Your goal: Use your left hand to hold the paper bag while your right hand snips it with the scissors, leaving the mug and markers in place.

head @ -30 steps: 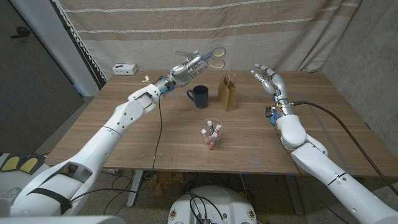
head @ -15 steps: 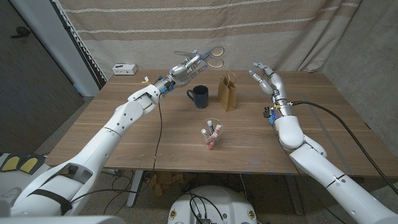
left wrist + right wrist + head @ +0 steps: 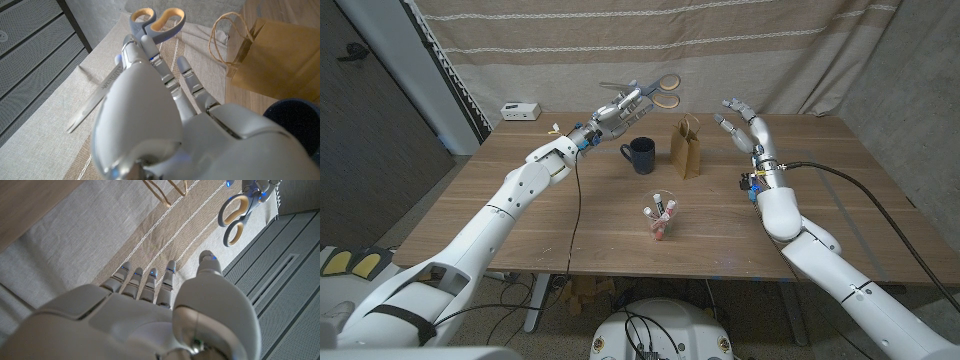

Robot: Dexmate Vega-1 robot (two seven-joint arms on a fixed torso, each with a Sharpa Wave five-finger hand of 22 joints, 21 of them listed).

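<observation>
My left hand (image 3: 615,110) holds the grey-handled scissors (image 3: 655,94) up in the air, above and behind the dark mug (image 3: 641,156). In the left wrist view the fingers (image 3: 150,50) grip the scissors (image 3: 156,21) just below the handles, blades pointing away from the bag (image 3: 270,60). The brown paper bag (image 3: 686,150) stands upright right of the mug. My right hand (image 3: 742,122) hovers open to the bag's right, fingers spread, holding nothing. In the right wrist view the right hand (image 3: 150,305) faces the curtain, with the scissors (image 3: 237,215) beyond it.
A clear cup of markers (image 3: 660,218) stands near the table's middle, in front of the mug. A small white box (image 3: 519,110) sits at the far left corner. A striped curtain (image 3: 770,50) hangs behind the wooden table (image 3: 520,220).
My right hand has drifted a little left, toward the paper bag, with its fingers still spread. The left hand and scissors have stayed put.
</observation>
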